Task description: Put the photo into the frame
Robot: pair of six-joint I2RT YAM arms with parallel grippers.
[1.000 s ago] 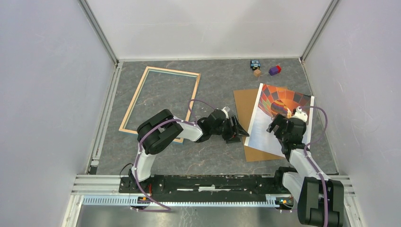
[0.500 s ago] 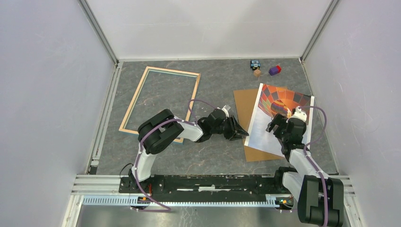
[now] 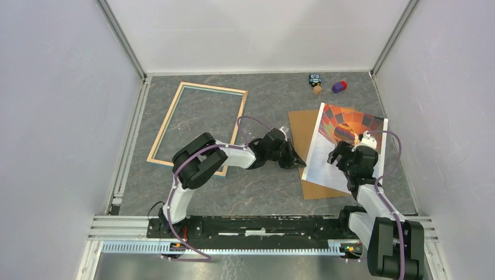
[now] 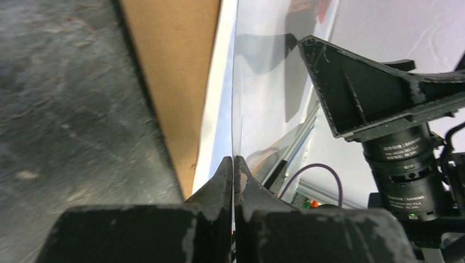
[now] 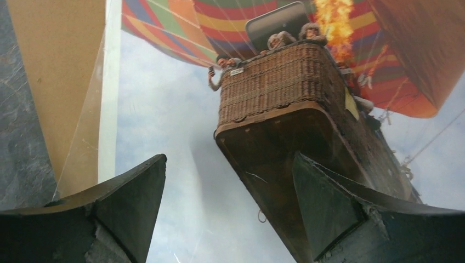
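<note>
Sliding in over the last second, the left gripper (image 3: 296, 160) now pinches the clear sheet over the photo (image 3: 350, 119) at its left edge (above the board (image 3: 300, 125)). The right gripper (image 3: 340, 156) hovers wide open. The frame (image 3: 213, 88) lies well apart, so lifting looks next.

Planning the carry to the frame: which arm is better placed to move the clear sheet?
Left. The left end effector is shut on the clear sheet at its left edge, nearest the frame; the right end effector hovers open above it.
</note>
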